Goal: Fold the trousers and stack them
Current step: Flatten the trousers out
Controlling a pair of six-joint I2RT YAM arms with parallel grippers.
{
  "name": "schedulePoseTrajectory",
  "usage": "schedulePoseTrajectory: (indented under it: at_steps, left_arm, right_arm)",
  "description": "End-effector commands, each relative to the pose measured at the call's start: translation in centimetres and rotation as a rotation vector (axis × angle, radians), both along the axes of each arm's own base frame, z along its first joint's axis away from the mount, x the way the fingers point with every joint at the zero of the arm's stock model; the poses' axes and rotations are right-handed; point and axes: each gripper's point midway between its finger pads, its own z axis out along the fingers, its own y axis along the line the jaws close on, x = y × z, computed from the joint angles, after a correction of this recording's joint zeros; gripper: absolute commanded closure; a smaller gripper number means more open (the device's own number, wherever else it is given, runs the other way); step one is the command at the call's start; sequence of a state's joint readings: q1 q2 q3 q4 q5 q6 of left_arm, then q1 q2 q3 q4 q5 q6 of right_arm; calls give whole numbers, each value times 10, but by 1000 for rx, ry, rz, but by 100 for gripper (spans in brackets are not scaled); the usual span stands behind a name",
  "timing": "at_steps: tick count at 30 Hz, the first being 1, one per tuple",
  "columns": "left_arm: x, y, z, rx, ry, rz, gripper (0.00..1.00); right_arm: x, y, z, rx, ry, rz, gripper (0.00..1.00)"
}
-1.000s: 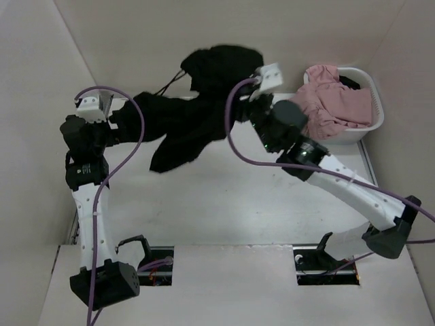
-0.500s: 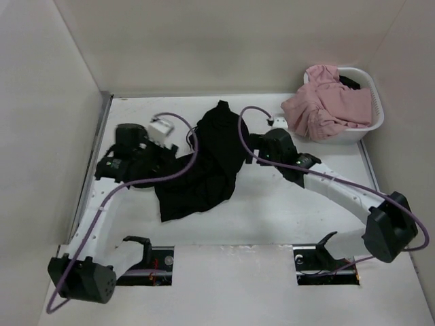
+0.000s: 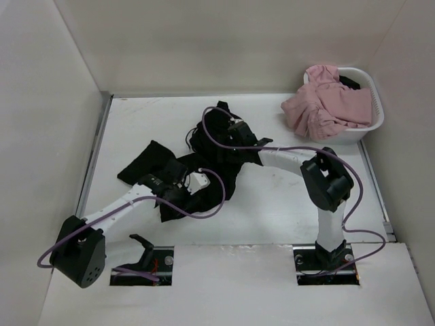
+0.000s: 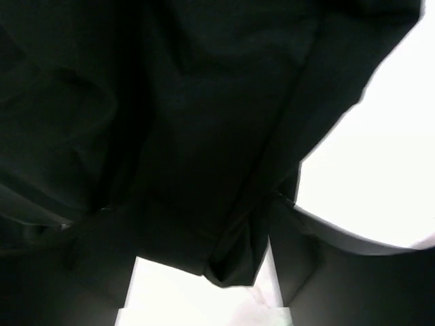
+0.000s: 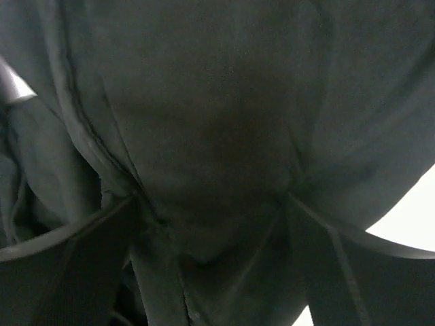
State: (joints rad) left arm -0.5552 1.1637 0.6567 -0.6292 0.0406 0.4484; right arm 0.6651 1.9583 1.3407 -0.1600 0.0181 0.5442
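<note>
The black trousers point(image 3: 216, 157) lie crumpled on the white table point(image 3: 285, 197), spread from the left middle to the centre. My left gripper point(image 3: 178, 192) is low on their near edge. In the left wrist view its fingers point(image 4: 319, 265) stand wide apart, with a fold of black cloth point(image 4: 204, 136) hanging between them over bare table. My right gripper point(image 3: 234, 136) rests on the far part of the heap. In the right wrist view black cloth point(image 5: 224, 122) fills the frame and sits between its spread fingers point(image 5: 353, 265).
A white basket point(image 3: 372, 125) at the back right holds a pink garment point(image 3: 326, 105) that spills over its rim. Walls close the table at the left, back and right. A purple cable point(image 3: 214, 197) loops over the trousers near my left gripper.
Both arms have come down from holding the trousers high at the back. The trousers now lie bunched on the table, and both grippers have drawn toward the near side and centre.
</note>
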Motion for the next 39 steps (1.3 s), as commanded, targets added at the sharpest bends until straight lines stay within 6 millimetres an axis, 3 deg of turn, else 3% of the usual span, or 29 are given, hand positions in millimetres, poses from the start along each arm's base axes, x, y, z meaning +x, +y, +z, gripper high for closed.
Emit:
schedulePoseTrajectory:
  at_steps: [1, 2, 4, 5, 6, 9, 11, 14, 16, 18, 20, 21, 24, 27, 29, 31, 35, 38, 39]
  left_arm:
    - [13, -3, -4, 10, -72, -21, 43]
    - [13, -3, -8, 23, -71, -27, 52]
    - [15, 1, -14, 46, -62, -24, 69]
    - [17, 6, -16, 62, -58, -10, 80]
    - [22, 14, -16, 76, -61, 20, 87]
    - [42, 43, -3, 67, -106, 163, 97]
    - [58, 71, 14, 46, -160, 289, 99]
    - [73, 120, 36, 32, -210, 477, 98]
    - [74, 145, 48, 17, -220, 588, 94]
    - [68, 154, 54, -32, -192, 640, 90]
    - [55, 150, 54, -69, -147, 639, 86]
    - [47, 148, 51, -78, -125, 642, 85]
    - [33, 150, 43, -64, -89, 661, 85]
    - [27, 159, 42, -67, -72, 705, 85]
    - [28, 159, 43, -78, -79, 708, 81]
    - [29, 156, 41, -68, -81, 676, 73]
    - [34, 140, 46, -45, -121, 548, 36]
    - [51, 115, 79, -64, -232, 412, 29]
    - [57, 98, 94, -81, -279, 338, 26]
  right_arm:
    - [-3, 23, 21, 55, -17, 14, 22]
    - [-4, 22, 16, 49, -1, 6, 37]
    - [-8, 14, 10, 52, 26, -31, 83]
    - [-9, 4, 15, 62, 22, -77, 99]
    - [-8, -12, 24, 72, 1, -137, 100]
    - [-20, -66, 64, 123, -88, -270, 100]
    - [-37, -93, 77, 137, -120, -321, 100]
    - [-75, -125, 71, 133, -89, -386, 97]
    - [-100, -144, 54, 123, -29, -443, 83]
    - [-128, -163, 34, 92, 47, -498, 72]
    - [-156, -186, 16, 66, 118, -583, 52]
    - [-167, -197, 12, 70, 132, -621, 39]
    - [-176, -219, 25, 98, 102, -684, 30]
    - [-160, -225, 66, 102, -15, -681, 21]
    - [-136, -213, 88, 66, -73, -619, 13]
    - [-108, -194, 97, 9, -103, -539, 6]
    - [-49, -170, 95, -64, -116, -497, 0]
    - [-9, -154, 87, -90, -90, -482, 0]
    - [2, -145, 82, -91, -75, -457, 0]
